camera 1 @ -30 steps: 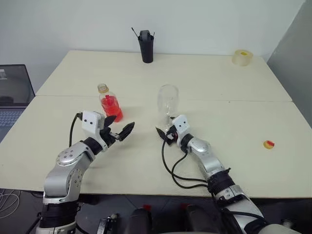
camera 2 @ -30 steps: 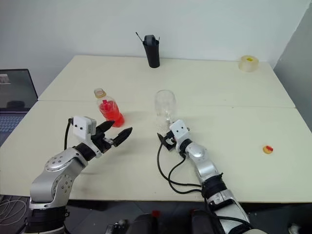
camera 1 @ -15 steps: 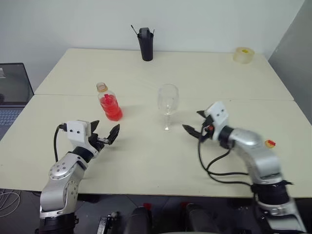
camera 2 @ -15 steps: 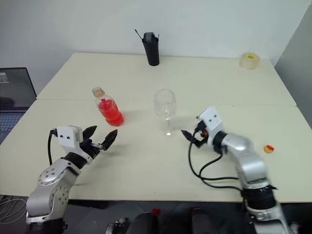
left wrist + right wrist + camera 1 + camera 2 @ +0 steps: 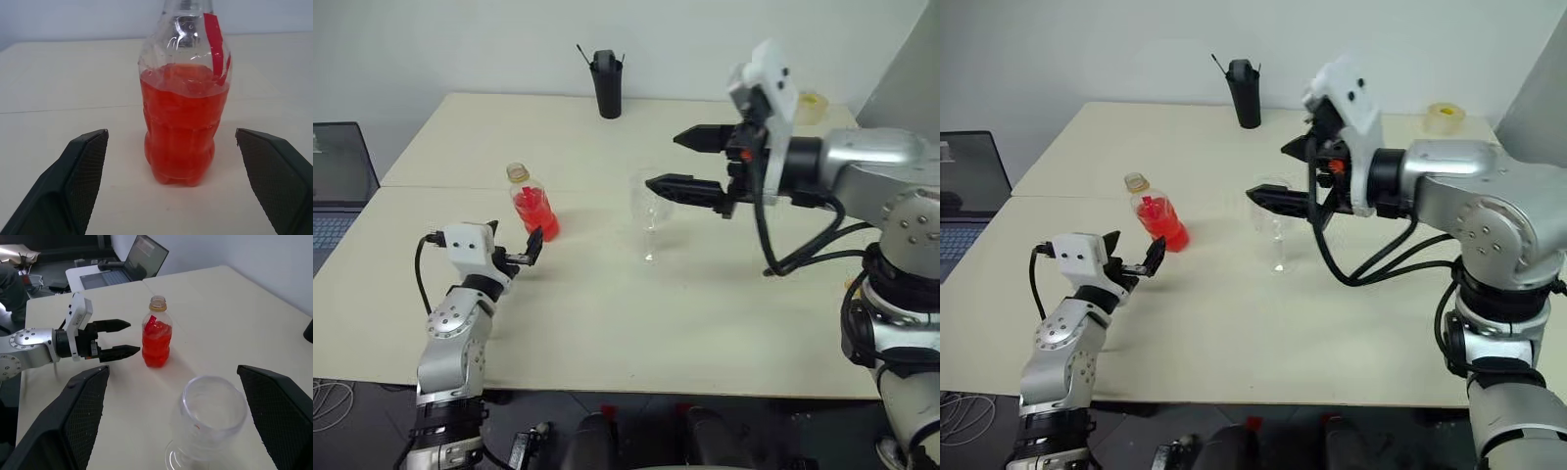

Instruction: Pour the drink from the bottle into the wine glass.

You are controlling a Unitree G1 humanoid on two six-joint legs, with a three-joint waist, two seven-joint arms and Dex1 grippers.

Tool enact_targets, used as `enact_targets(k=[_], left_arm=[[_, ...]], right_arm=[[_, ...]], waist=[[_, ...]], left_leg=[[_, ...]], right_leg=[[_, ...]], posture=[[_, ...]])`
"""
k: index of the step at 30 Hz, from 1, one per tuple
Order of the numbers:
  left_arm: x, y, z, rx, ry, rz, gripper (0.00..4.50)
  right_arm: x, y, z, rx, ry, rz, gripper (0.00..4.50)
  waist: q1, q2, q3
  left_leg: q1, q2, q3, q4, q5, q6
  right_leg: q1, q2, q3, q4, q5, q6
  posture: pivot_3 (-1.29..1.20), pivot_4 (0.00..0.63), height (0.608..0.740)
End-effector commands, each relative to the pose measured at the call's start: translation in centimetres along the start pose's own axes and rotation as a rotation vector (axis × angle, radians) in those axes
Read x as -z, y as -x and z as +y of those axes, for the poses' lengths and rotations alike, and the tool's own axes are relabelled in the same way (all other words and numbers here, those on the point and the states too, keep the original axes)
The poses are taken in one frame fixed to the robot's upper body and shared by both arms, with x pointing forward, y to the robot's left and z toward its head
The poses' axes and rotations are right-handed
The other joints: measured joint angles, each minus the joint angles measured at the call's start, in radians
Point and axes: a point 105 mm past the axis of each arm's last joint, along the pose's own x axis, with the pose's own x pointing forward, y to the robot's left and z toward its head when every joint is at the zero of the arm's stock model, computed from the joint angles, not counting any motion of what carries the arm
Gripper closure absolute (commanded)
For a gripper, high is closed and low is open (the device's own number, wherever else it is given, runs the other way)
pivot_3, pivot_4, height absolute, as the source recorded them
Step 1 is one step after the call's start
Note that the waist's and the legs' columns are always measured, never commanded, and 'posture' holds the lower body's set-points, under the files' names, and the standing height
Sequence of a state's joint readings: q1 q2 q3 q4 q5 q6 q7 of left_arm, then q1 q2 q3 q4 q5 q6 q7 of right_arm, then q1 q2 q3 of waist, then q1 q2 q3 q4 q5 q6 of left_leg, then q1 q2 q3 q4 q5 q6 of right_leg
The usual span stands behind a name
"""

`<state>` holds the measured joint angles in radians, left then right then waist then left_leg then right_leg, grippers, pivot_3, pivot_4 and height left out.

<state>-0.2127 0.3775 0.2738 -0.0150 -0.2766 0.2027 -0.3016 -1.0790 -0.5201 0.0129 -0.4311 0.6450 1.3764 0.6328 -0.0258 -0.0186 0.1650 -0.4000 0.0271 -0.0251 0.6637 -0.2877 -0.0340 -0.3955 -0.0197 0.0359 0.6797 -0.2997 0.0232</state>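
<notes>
Cream tabletop (image 5: 607, 323) against a white wall.
Bottle (image 5: 533, 204) holds red drink (image 5: 183, 127); wine glass (image 5: 651, 211) beside it is empty; both pincers (image 5: 514, 257) (image 5: 690, 162) gape wide, holding nothing.

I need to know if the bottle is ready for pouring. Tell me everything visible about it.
The bottle is small, clear ribbed plastic with a yellowish neck ring and an open mouth, roughly two-thirds full of red-orange drink, a red strip on its shoulder. It stands upright on the table, untouched; the open left gripper is lined up just short of it.
</notes>
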Motion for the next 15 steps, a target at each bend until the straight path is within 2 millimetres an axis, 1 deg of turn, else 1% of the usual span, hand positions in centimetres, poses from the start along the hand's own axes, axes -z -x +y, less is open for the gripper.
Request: enact_targets(k=[1,3,4,7,8,11,15], left_arm=[[-1.9,-0.9,0.3,-0.007,-0.042,-0.055,0.00],[-2.2,-1.2,0.2,0.004,-0.050,-0.060,0.00],[-2.1,-1.3,-0.1,0.027,-0.079,-0.045,0.00],[-1.9,-1.8,-0.7,0.088,-0.090,-0.018,0.00],[-2.1,-1.9,-0.7,0.091,-0.099,-0.023,0.00],[-2.8,-2.4,0.3,0.050,-0.108,-0.037,0.00],[-2.6,-2.7,0.4,0.060,-0.109,-0.027,0.00]], right_arm=[[-0.8,-0.2,-0.1,0.009,0.048,-0.003,0.04],[-0.9,-0.4,-0.2,0.008,0.052,0.004,0.04],[-1.0,-0.4,-0.2,0.007,0.056,0.007,0.04],[-1.0,-0.5,-0.2,0.003,0.070,0.015,0.04],[-1.0,-0.5,-0.1,-0.002,0.076,0.016,0.04],[-1.2,-0.7,0.3,-0.019,0.092,0.006,0.04],[-1.3,-0.7,0.3,-0.015,0.100,0.003,0.04]], waist=[[0.001,0.000,0.000],[-0.001,0.000,0.000],[-0.001,0.000,0.000],[-0.002,0.000,0.000],[-0.002,0.000,0.000],[-0.002,0.000,0.000],[-0.002,0.000,0.000]], left_leg=[[0.000,0.000,0.000,0.000,0.000,0.000],[0.000,0.000,0.000,0.000,0.000,0.000],[0.000,0.000,0.000,0.000,0.000,0.000],[0.000,0.000,0.000,0.000,0.000,0.000],[0.000,0.001,0.000,0.000,0.000,0.000],[0.000,0.001,0.000,0.000,0.000,0.000],[0.000,0.001,0.001,0.000,0.000,0.000]], right_leg=[[0.000,0.000,0.000,0.000,0.000,0.000],[-0.001,0.000,0.000,0.001,0.000,0.000],[-0.001,0.000,0.000,0.001,0.000,0.000],[-0.001,0.001,0.000,0.001,0.000,0.000],[-0.001,0.001,0.000,0.001,0.000,0.000],[-0.002,0.001,0.000,0.001,0.000,0.000],[-0.002,0.001,0.001,0.001,0.000,0.000]], posture=[[0.00,0.150,0.740],[0.00,0.150,0.740],[0.00,0.150,0.740],[0.00,0.150,0.740],[0.00,0.150,0.740],[0.00,0.150,0.740],[0.00,0.150,0.740]])
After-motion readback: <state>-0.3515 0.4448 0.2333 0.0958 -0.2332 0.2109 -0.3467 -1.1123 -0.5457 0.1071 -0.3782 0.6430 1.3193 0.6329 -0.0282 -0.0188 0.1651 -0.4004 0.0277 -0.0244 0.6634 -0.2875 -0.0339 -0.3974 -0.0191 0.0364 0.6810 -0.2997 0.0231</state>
